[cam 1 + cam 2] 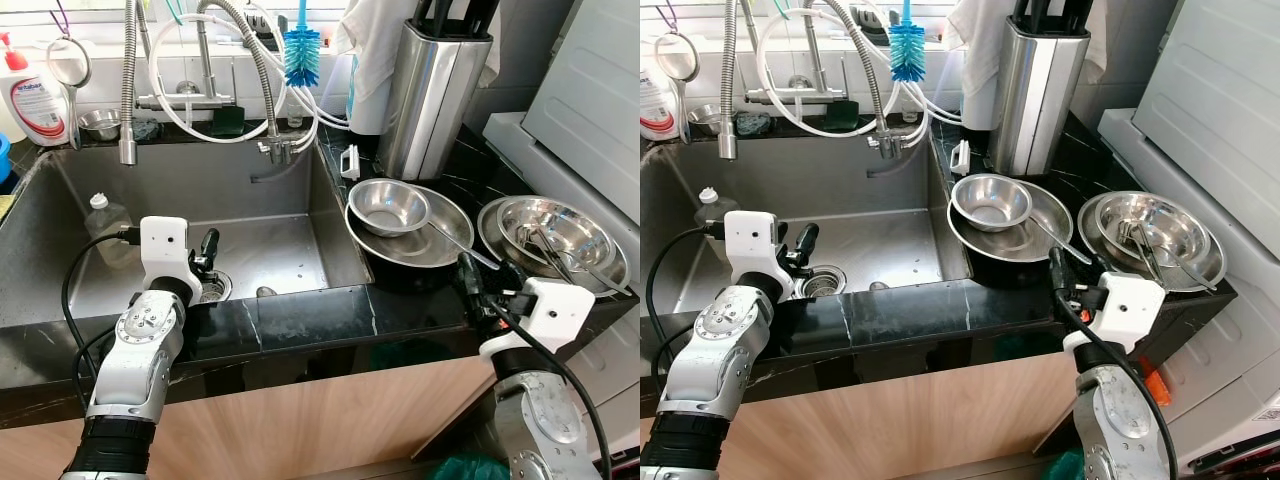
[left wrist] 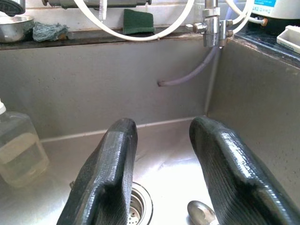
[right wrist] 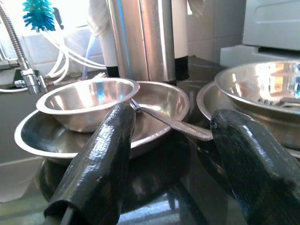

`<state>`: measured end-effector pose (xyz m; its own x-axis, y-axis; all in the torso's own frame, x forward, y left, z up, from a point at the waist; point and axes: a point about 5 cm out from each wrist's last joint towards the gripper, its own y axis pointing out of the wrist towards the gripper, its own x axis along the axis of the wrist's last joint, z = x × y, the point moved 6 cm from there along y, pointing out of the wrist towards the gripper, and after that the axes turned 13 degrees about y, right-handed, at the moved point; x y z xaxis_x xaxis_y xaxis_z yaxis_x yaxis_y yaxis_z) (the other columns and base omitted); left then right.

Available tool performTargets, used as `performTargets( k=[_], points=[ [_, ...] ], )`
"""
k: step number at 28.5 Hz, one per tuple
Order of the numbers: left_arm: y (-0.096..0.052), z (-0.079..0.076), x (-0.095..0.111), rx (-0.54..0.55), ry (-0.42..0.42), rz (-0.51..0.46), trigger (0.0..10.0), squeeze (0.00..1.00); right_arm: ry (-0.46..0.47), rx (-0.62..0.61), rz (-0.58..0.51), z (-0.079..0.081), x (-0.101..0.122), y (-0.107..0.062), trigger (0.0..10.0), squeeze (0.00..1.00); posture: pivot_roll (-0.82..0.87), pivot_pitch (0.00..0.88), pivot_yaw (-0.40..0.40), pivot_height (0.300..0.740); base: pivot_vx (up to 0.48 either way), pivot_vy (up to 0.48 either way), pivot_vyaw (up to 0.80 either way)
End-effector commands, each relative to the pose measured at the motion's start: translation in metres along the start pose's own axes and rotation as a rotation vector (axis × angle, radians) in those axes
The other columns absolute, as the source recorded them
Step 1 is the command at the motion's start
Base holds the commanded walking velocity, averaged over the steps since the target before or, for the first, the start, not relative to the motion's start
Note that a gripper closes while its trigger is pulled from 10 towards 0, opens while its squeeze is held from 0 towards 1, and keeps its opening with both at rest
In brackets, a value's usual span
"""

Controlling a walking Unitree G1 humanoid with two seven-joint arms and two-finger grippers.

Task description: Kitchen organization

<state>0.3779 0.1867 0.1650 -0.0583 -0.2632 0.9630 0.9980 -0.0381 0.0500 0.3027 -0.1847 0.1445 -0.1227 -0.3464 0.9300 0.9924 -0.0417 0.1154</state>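
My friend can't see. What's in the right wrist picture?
The right hand, open, points at a small bowl sitting in a wide steel dish, with a spoon sticking out toward it. Another bowl sits beside, a knife block behind.

1. A small steel bowl [image 1: 389, 205] sits upright inside a wide shallow steel dish [image 1: 412, 230] on the black table, just right of the sink.
2. A spoon [image 1: 458, 244] rests in that dish, handle poking out over the near-right rim.
3. Farther right, two nested steel bowls [image 1: 552, 232] hold utensils (tongs, perhaps; hard to tell).
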Motion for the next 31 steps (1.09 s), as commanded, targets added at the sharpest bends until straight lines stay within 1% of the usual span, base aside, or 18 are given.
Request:
performTargets(
  k=[1, 8, 19, 31],
  points=[
    [-0.002, 0.002, -0.003, 0.003, 0.014, 0.018, 10.0, 0.0, -0.004, -0.026, -0.014, -0.006, 0.003, 0.001, 10.0, 0.0, 0.04, 0.002, -0.04, 0.74, 0.0, 0.0, 0.0],
    [-0.002, 0.002, -0.004, 0.002, 0.013, 0.02, 10.0, 0.0, -0.008, -0.06, -0.031, -0.013, 0.005, 0.002, 10.0, 0.0, 0.04, 0.003, -0.04, 0.74, 0.0, 0.0, 0.0],
    [-0.003, 0.001, -0.004, 0.002, 0.007, 0.022, 10.0, 0.0, -0.008, -0.069, -0.031, -0.016, 0.005, 0.007, 10.0, 0.0, 0.03, 0.003, -0.041, 0.74, 0.0, 0.0, 0.0],
    [-0.003, 0.0, -0.004, -0.001, 0.01, 0.021, 10.0, 0.0, -0.027, -0.084, -0.041, -0.023, 0.008, 0.019, 10.0, 0.0, 0.04, 0.007, -0.042, 0.74, 0.0, 0.0, 0.0]
  ],
)
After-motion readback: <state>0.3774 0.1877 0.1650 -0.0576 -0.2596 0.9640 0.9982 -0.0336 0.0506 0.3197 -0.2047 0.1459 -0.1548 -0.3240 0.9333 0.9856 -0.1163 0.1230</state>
